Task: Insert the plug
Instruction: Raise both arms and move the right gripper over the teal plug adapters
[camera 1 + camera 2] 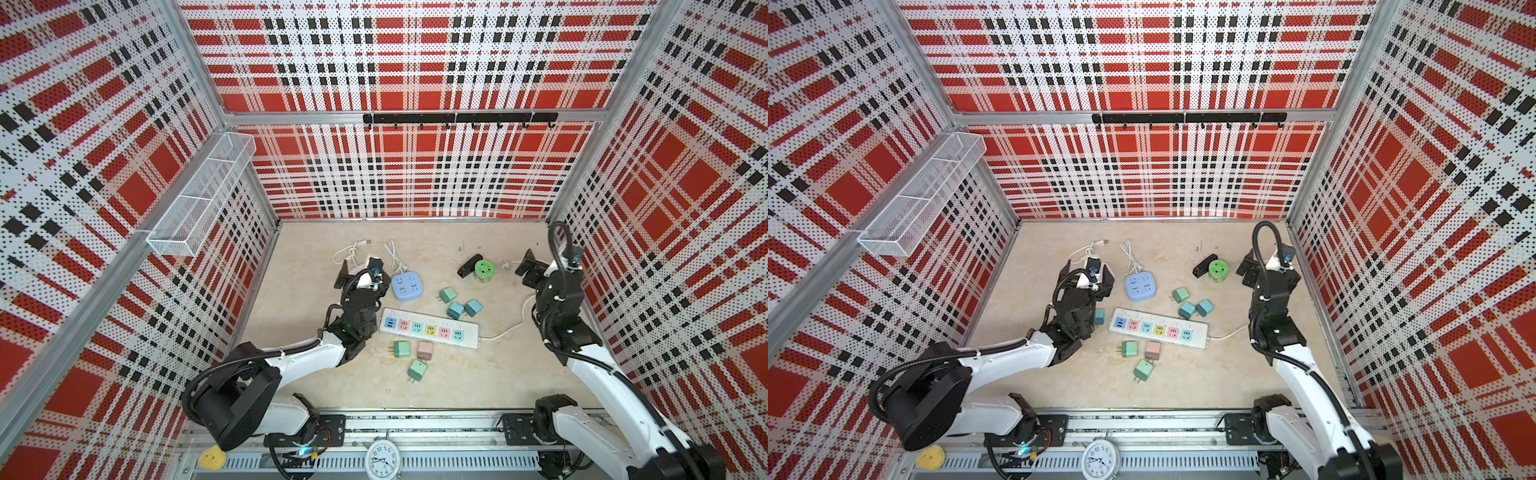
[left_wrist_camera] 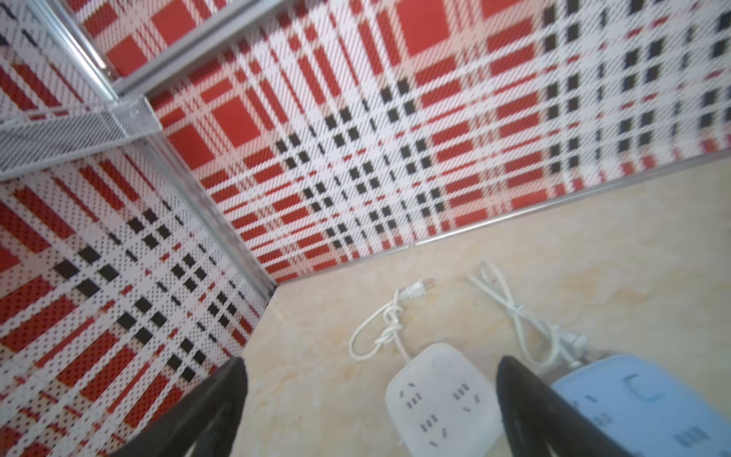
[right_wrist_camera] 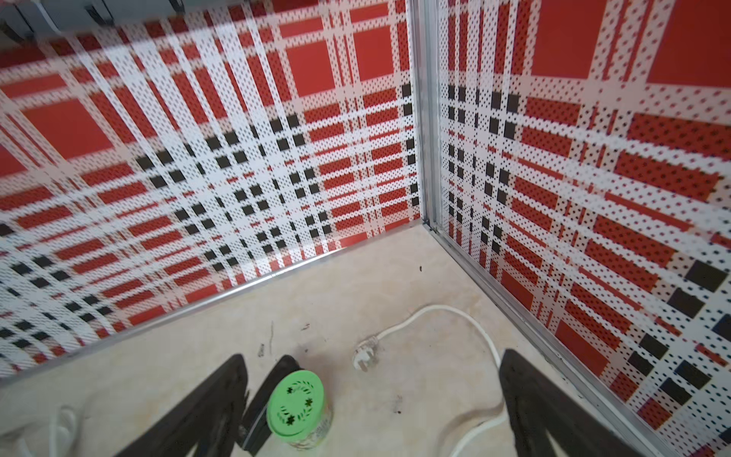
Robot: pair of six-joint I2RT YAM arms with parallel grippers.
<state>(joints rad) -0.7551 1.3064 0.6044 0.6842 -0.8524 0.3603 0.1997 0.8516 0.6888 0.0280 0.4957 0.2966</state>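
Broadly, we saw a beige table [image 1: 478, 386] walled in by plaid panels, with a wire basket [image 1: 199, 195] on the left wall and a black hook rail [image 1: 457, 118] across the back. The left gripper [image 2: 372, 366] hung with its jaws spread wide and empty above a white square socket [image 2: 443, 399], just beside a blue square socket [image 1: 407, 286]. That arm's wrist crowded the left end of the power strip [image 1: 430, 328]. The right gripper [image 3: 374, 356] was equally wide and held nothing, near the right wall, beside a green-lidded jar [image 3: 296, 403].

The strip lay flat mid-table: white, with a blue block at its left end, then pink, teal, yellow, pink and teal sockets. Its cord [image 1: 505, 330] ran off to the right.

Small cube plugs lay loose around it, none touching it. Beyond it were a far green plug [image 1: 449, 296] and two teal plugs [image 1: 455, 310] close together. On its near side were a green plug [image 1: 401, 350], a pink plug [image 1: 424, 351] and a second green plug [image 1: 417, 370], prongs showing. In a top view, another teal plug [image 1: 1099, 316] peeked out from behind the left arm.
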